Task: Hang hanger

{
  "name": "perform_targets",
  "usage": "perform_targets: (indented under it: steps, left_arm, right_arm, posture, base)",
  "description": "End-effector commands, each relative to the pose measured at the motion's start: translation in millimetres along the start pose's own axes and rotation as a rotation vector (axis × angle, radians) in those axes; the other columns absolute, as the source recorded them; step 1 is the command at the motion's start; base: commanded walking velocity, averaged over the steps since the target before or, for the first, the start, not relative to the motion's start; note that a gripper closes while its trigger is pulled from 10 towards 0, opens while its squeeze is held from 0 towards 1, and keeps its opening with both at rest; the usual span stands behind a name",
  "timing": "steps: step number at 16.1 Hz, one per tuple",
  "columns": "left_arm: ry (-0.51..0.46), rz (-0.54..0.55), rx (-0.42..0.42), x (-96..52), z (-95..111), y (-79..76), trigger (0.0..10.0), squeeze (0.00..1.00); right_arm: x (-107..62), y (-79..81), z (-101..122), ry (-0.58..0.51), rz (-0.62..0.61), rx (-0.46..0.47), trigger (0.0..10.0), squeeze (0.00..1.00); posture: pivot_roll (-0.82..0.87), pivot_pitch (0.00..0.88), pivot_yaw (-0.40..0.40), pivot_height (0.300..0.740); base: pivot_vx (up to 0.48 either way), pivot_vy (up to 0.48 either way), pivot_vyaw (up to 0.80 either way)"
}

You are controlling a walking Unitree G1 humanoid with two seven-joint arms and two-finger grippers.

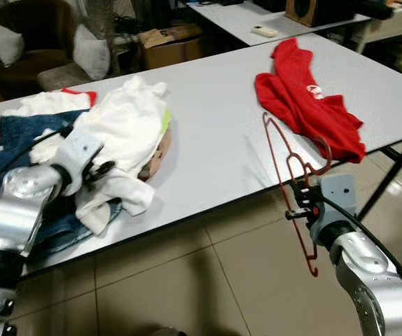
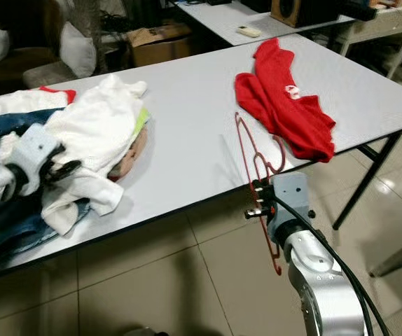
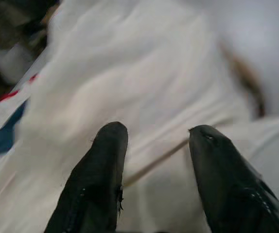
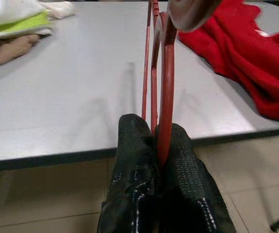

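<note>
The right gripper [image 1: 300, 203] is clenched on the red hanger [image 1: 295, 175], fingers pinched tight around the wire near its middle, as the right wrist view shows. The hanger stands roughly on edge: its upper part reaches forward over the table [image 1: 215, 133] edge beyond the fingertips, its lower end drops below the gripper toward the tiled floor [image 1: 187, 280]. The red shirt [image 1: 306, 105] lies on the table just ahead of the gripper and a little to its outer side.

To do this step well, the grip should stay firm so the thin wire does not twist between the pads, and the hanger wants lifting clear of the table edge before it is swung anywhere. No rail or hook can be made out, so where it should go is unclear.

The right arm is bent low, wrist at table-edge height, fingers pointing forward. The left gripper [image 3: 154, 160] is released, its two fingers spread above the white garment [image 1: 127, 122] on the clothes pile [image 1: 40, 133], probably hovering rather than touching, though the wrist view is blurred.
</note>
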State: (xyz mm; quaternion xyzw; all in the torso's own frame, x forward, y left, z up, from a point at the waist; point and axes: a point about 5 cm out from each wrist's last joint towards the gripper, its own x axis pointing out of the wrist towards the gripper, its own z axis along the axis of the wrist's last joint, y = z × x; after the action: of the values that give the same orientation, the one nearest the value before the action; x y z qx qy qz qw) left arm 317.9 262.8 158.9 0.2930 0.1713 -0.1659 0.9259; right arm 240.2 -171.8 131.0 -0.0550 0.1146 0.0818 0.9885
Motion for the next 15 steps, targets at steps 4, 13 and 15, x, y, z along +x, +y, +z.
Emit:
perform_targets:
  steps: [4, 13, 15]
  left_arm:
    - [0.077, 0.275, -0.036, -17.7, -14.1, 40.3, 10.0, 0.00]
    - [0.181, 0.358, -0.502, -0.2, -49.4, 25.3, 10.0, 0.00]
    - [-0.027, 0.131, -0.582, 35.7, -2.0, -11.4, 10.0, 0.00]
  right_arm:
    - [-1.5, 1.7, 0.0, 0.000, 0.012, 0.003, 10.0, 0.00]
    - [0.3, 4.8, -0.6, 0.003, 0.011, 0.008, 10.0, 0.00]
    - [1.7, 5.6, 0.6, -0.004, 0.010, 0.008, 10.0, 0.00]
  posture:
    - [-0.11, 0.000, 0.095, 0.740]
    - [-0.11, 0.000, 0.107, 0.740]
    - [-0.12, 0.000, 0.114, 0.740]
  base:
    - [0.000, 0.000, 0.00]
    - [0.000, 0.000, 0.00]
    - [0.000, 0.000, 0.00]
